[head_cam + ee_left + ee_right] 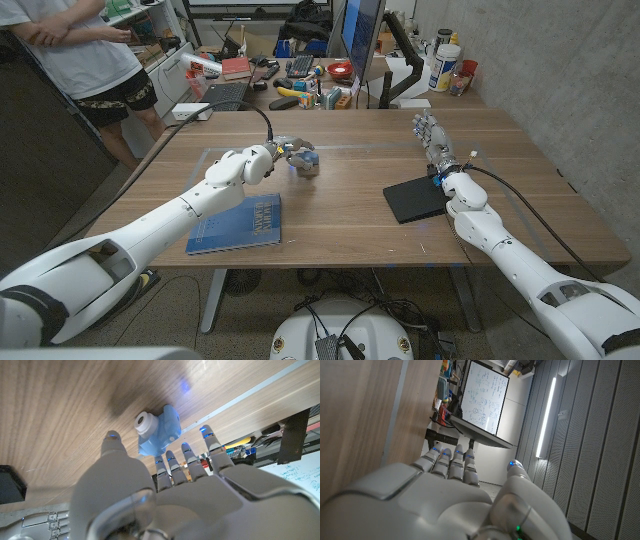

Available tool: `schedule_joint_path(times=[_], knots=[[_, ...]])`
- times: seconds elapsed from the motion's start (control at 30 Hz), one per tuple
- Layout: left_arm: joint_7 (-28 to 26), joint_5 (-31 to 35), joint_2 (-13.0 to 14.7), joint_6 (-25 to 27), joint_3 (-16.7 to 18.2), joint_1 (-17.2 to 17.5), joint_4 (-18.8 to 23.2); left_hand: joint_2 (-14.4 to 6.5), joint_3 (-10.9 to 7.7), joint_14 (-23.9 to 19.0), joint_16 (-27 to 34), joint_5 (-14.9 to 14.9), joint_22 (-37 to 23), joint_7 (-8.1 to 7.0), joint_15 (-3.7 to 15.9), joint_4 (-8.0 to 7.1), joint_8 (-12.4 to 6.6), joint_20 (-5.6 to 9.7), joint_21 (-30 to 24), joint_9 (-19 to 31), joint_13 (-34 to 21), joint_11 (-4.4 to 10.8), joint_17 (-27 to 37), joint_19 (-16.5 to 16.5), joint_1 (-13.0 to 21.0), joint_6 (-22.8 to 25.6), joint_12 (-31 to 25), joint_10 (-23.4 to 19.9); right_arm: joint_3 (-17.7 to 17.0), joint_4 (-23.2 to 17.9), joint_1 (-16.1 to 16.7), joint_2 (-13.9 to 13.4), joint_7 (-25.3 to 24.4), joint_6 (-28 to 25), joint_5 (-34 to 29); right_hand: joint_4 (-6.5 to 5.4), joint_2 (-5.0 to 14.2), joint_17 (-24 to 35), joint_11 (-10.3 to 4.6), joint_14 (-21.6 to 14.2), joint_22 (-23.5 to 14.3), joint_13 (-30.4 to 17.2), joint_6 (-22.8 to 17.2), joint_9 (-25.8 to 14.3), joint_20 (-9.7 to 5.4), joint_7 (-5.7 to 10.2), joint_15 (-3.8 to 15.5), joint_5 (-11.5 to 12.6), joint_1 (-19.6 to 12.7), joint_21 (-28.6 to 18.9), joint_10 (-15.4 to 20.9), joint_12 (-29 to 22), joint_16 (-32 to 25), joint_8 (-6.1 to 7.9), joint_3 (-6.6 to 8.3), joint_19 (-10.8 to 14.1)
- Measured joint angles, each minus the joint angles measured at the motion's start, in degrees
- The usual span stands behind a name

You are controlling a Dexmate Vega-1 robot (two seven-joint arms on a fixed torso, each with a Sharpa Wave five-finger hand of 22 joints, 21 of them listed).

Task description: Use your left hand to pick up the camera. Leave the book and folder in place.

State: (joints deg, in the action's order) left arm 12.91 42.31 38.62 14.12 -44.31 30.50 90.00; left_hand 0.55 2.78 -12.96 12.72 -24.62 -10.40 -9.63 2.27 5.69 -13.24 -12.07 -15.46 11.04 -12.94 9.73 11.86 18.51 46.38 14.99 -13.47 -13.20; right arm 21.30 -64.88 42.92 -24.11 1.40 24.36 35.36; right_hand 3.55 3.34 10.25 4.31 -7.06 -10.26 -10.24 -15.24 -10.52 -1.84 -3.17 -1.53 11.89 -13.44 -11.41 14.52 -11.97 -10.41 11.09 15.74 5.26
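A small blue camera (308, 163) with a white lens (143, 422) sits near the middle of the wooden table (350, 225). My left hand (283, 153) is right at the camera, fingers spread around it. In the left wrist view the thumb (112, 440) stands a little apart from the camera (160, 430), and the fingertips (172, 457) reach its other side; I cannot tell if they touch. A blue book (237, 223) lies near the front edge, under my left forearm. A black folder (413, 198) lies to the right. My right hand (432, 135) is beyond the folder, fingers straight, holding nothing.
A person (90, 50) stands behind the table's far left corner. A cluttered bench (300, 75) with a laptop, a monitor and bottles runs along the far edge. Pale tape lines (250, 392) mark the tabletop.
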Motion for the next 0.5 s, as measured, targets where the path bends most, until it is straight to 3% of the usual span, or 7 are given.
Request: schedule_joint_path(times=[0.5], knots=[[-1.6,-0.8,-0.4,-1.7,-0.6,-0.8,-2.5,-0.3,-0.27,-1.0,0.3,0.0,0.0,-0.51,-0.01,0.26,-0.56,0.21,0.0,0.3,0.0,0.41,0.1,2.3,1.3,1.9,-0.4,-1.4,0.3,1.2,-0.5,0.5,0.0,0.1,-0.3,0.0,0.0,0.0,0.0,0.0,0.0,0.0,0.0,0.0,0.0,0.0,0.0,0.0,0.0,0.0,0.0,0.0,0.0,0.0,0.0,0.0]])
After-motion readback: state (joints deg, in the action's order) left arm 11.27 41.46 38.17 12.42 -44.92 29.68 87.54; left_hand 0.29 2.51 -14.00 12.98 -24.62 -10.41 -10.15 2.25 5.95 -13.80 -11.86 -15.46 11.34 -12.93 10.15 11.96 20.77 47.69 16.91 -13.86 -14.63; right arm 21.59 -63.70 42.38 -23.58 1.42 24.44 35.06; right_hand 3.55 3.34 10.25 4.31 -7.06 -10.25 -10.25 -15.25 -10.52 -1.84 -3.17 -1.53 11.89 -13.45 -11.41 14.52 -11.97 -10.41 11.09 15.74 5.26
